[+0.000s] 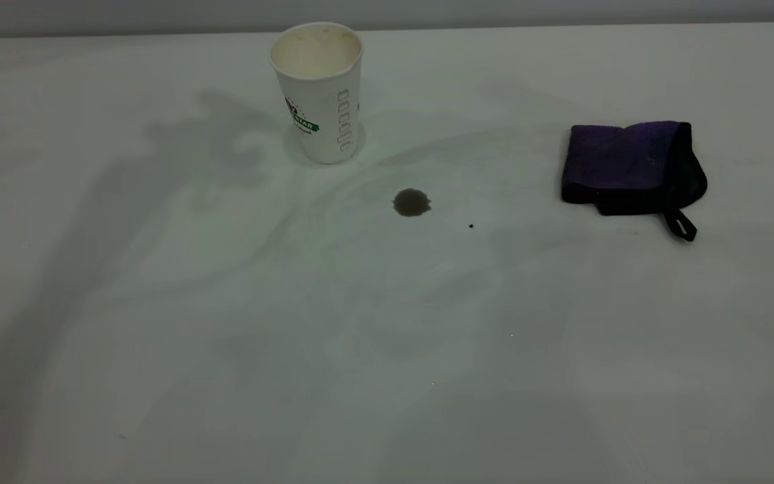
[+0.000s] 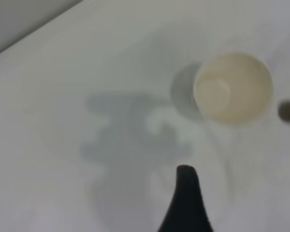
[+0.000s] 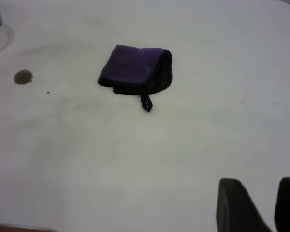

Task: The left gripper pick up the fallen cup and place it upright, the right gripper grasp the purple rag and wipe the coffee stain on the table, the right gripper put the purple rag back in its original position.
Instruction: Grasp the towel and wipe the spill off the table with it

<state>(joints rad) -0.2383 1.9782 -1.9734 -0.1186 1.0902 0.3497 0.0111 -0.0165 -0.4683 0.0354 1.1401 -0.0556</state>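
The white cup (image 1: 320,94) with a green band stands upright at the back of the white table (image 1: 226,336), mouth up. The coffee stain (image 1: 412,202) is a small brown blot in front of it and to its right. The purple rag (image 1: 632,168) lies folded at the right, loop toward the front. Neither gripper shows in the exterior view. My left gripper (image 2: 230,193) hovers above and clear of the cup (image 2: 232,87); only one black finger (image 2: 186,198) shows, nothing held. My right gripper (image 3: 261,193) is well away from the rag (image 3: 135,70), fingers a little apart, empty.
A tiny black speck (image 1: 471,226) lies just right of the stain. The stain also shows in the left wrist view (image 2: 288,110) beside the cup, and in the right wrist view (image 3: 23,76). Arm shadows fall on the table's left half.
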